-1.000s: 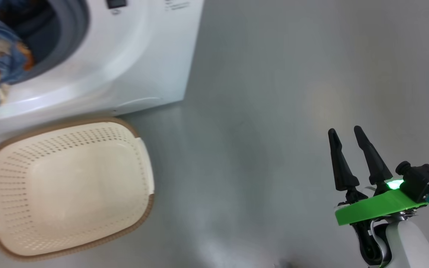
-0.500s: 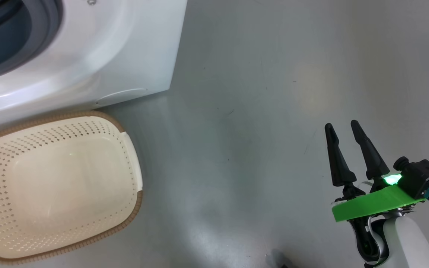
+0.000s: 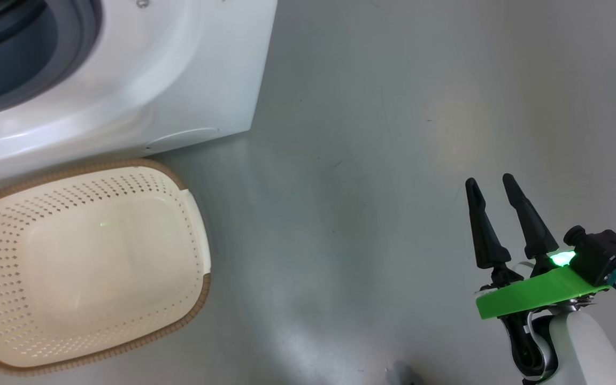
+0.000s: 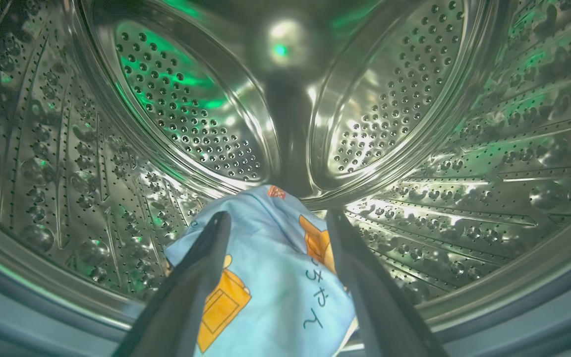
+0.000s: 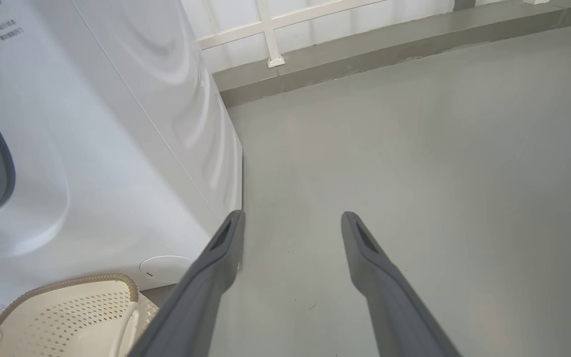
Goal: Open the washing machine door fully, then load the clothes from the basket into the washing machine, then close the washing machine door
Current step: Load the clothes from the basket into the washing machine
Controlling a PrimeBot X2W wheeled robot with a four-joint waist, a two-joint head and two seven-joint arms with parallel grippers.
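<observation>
Left gripper (image 4: pixel 278 214): deep inside the drum (image 4: pixel 191 114), 2 dark fingers spread wide apart and not pinched on anything, pointed at the back wall.
Right gripper (image 3: pixel 490 179): poised over bare floor (image 3: pixel 393 107), 2 fingers apart with nothing between them; backed at the wrist by a green plate (image 3: pixel 538 294) and a glowing green light (image 3: pixel 562 259).
Floor: grey and glossy, beneath and all around the right gripper.
Washing machine (image 3: pixel 179 80): white, ahead and to the left of the right gripper, well apart from it; open at the front, mouth ringed by a blue-grey gasket (image 3: pixel 81 37).
Drum: perforated steel, wrapped around the left gripper on every side, tinted green by reflections.
Basket (image 3: pixel 89 262): cream-white with a brown rim, far to the left of the right gripper, just in front of the washing machine's base; bare cream bottom fully in sight.
Clothes (image 4: pixel 275 277): light-blue fabric with orange patches and teal lettering, lying low in the drum between and beneath the left gripper's 2 fingers, reaching just past their tips; contact with the fingers impossible to tell; 1 bundle made out, number of garments unclear.
Round cover (image 5: pixel 166 267): small white disc low on the washing machine's front, just left of the right gripper's left finger in the right wrist view.
</observation>
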